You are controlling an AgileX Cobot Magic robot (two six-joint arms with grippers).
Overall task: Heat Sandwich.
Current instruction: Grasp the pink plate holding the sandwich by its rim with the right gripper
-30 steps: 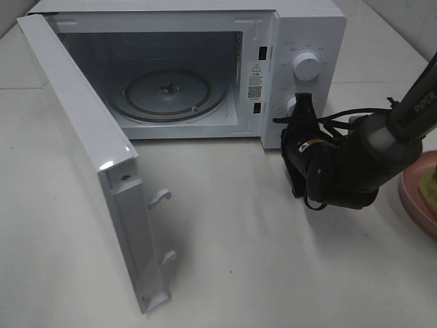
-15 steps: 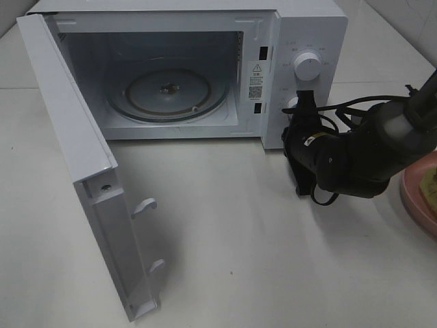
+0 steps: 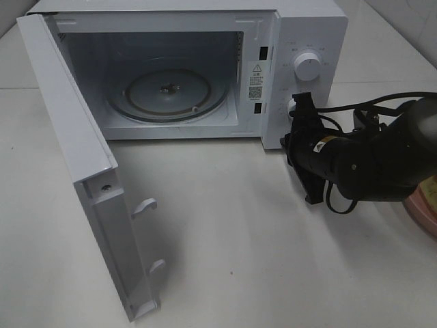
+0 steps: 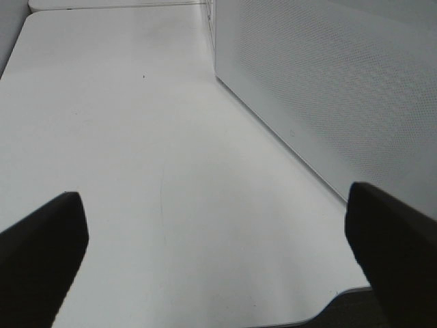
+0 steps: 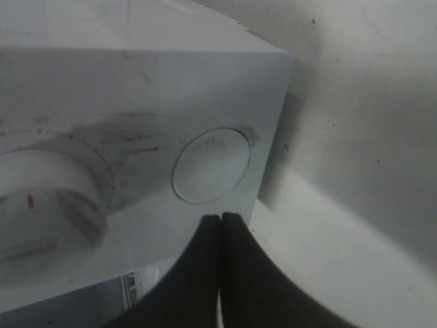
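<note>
None of the sandwich shows, so I cannot tell where it is. Only an edge of the pink plate (image 3: 425, 212) peeks out behind the right arm (image 3: 382, 160). The right gripper (image 5: 220, 224) has its fingers pressed together, holding nothing, just by a round button (image 5: 210, 166) on the microwave (image 3: 311, 27). The left gripper (image 4: 218, 266) is spread wide over the table (image 4: 123, 137). The microwave door (image 3: 68, 130) stands open.

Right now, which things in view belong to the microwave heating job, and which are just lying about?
Job: microwave, its open door, turntable, pink plate, shut right gripper by the round button. Sandwich not in view.
Lying about: black cable; open left gripper, idle.
</note>
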